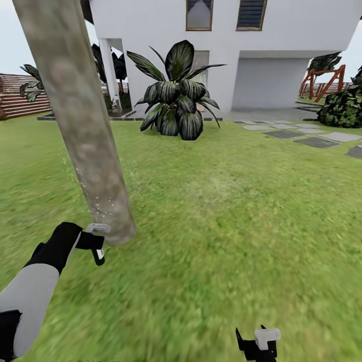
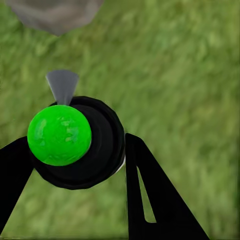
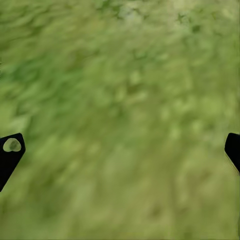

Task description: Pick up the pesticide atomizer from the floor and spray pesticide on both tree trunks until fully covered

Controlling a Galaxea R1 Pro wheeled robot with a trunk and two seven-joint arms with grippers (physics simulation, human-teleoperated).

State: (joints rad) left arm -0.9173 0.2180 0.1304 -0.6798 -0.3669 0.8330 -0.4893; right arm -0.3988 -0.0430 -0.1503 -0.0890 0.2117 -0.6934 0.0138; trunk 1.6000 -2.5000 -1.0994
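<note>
With my left claw (image 1: 95, 241) clamped on the atomizer (image 2: 75, 142) at the foot of the trunk (image 1: 75, 115), right claw (image 1: 259, 344) spread empty over lawn (image 1: 226, 211), I judge the nozzle should sweep upward past the specks (image 1: 103, 206)

Green lawn (image 1: 226, 211) bears a tree trunk (image 1: 75, 115) and stepping stones (image 1: 317, 142).

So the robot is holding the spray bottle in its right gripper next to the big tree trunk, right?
Not quite: the left gripper is holding the pesticide atomizer, as the left wrist view shows. The right gripper is open over grass. The rest holds: the atomizer is beside the thick tree trunk.
</note>
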